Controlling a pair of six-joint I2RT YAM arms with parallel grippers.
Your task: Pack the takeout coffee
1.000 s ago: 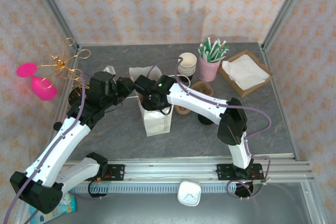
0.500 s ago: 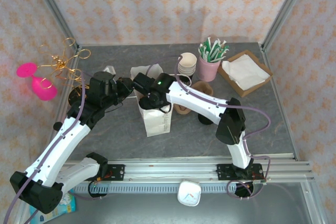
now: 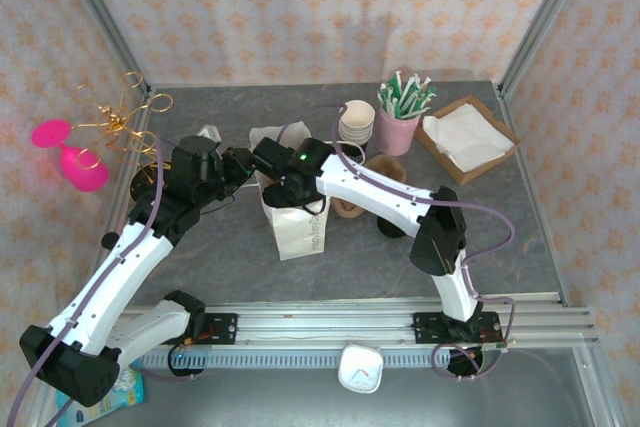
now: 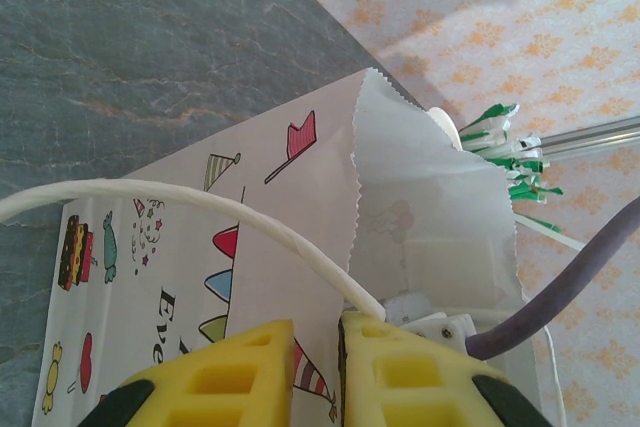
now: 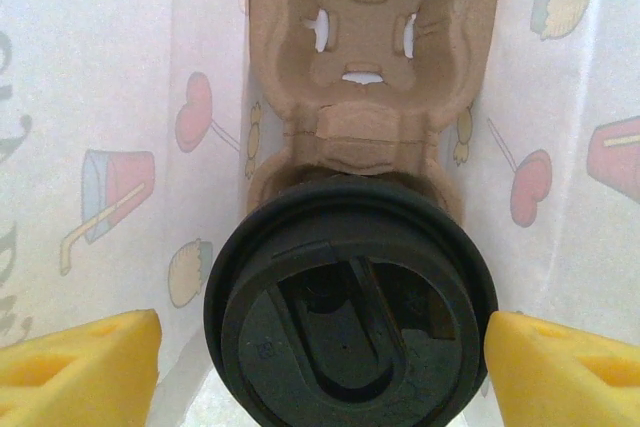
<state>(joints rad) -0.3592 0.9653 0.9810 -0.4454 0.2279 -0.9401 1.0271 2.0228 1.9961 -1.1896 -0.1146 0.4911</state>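
Left jaws pinch bag [image 4: 420,227] rim; right jaws spread wide inside bag, flanking lidded cup [image 5: 350,302] in cardboard carrier [image 5: 365,57].

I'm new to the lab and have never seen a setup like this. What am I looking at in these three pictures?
Two robot arms are bolted at the near edge of a table. The wide picture comes from a fixed camera overhead: the left arm and right arm both reach to a printed paper bag. The other two come from a small camera on each wrist. The left one shows its yellow jaws pinched shut on the bag's top edge. The right one looks down inside the bag: a black-lidded coffee cup sits in a cardboard carrier, the jaws spread open either side of it. Beyond the bag stand stacked cups, a pink cup of green-and-white sticks and a tray of napkins.
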